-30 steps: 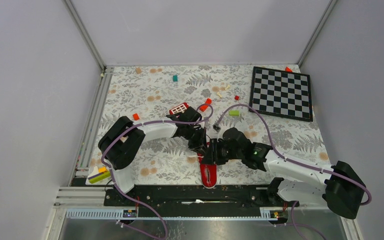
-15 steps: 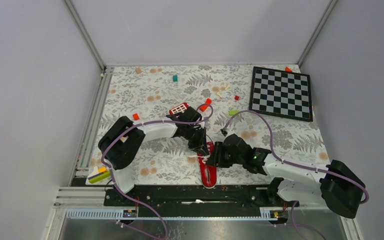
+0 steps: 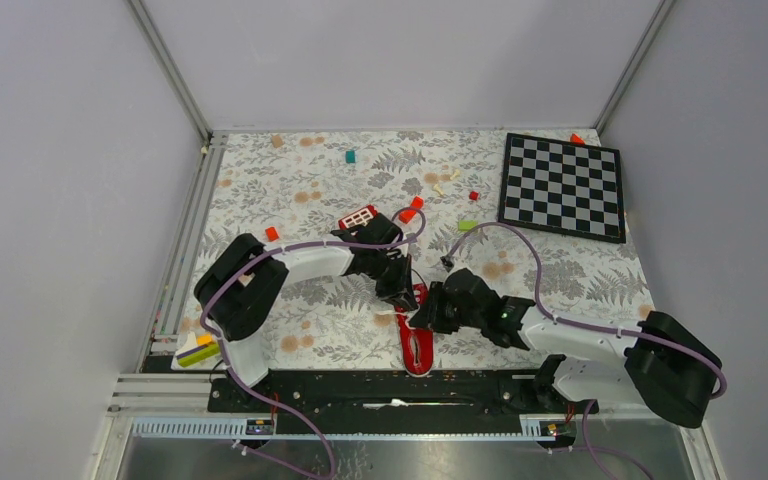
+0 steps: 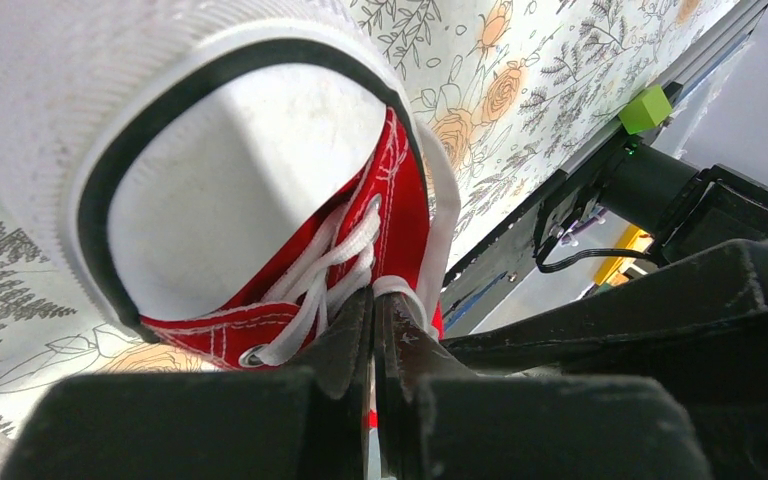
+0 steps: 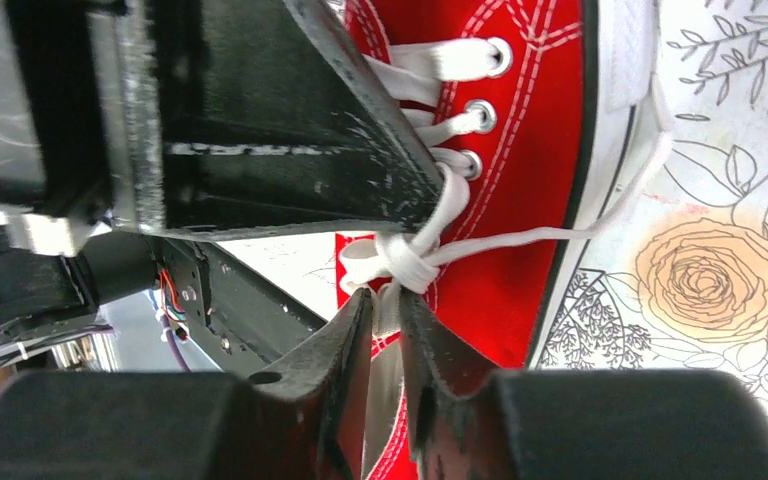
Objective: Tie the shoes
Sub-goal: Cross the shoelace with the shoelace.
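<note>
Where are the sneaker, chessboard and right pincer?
sneaker (image 3: 416, 348): top external view, on the red upper at its near-edge end.
chessboard (image 3: 562, 187): top external view, on the middle of the board.
right pincer (image 5: 385, 297): right wrist view, midway between its fingertips.

A fixed camera looks down from above and behind me, while both wrist cameras stare closely at the same sneaker (image 5: 520, 150).

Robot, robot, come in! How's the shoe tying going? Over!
Left pincer shut at the laces. Right pincer pinching a lace under the knot. Shoe has no bow yet. Pincers crowded close.
</note>
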Motion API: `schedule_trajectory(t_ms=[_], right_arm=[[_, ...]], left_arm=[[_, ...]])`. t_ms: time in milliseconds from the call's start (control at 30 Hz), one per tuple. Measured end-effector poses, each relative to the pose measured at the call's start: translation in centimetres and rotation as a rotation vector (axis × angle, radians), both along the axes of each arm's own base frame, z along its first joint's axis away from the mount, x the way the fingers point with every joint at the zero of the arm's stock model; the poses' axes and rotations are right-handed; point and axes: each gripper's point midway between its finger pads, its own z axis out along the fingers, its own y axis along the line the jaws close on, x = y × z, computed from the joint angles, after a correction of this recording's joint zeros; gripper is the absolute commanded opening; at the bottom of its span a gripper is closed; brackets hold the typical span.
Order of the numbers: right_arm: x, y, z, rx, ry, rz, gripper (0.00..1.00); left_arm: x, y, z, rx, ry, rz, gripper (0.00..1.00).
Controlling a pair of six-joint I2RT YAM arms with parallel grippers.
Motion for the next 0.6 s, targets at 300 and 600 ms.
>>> schedule_trajectory(t_ms=[300,600], right_arm=[[-0.3,-0.3,-0.2,0.013,0.008,-0.010,0.00],[-1.5,-1.3,-0.4,0.007,0.013,0.018,0.00]], left_arm=[[0.5,0.5,0.6,0.009,-0.035,0.022,0.00],[0.5,1.3,0.7,0.009,-0.047,0.044,0.00]])
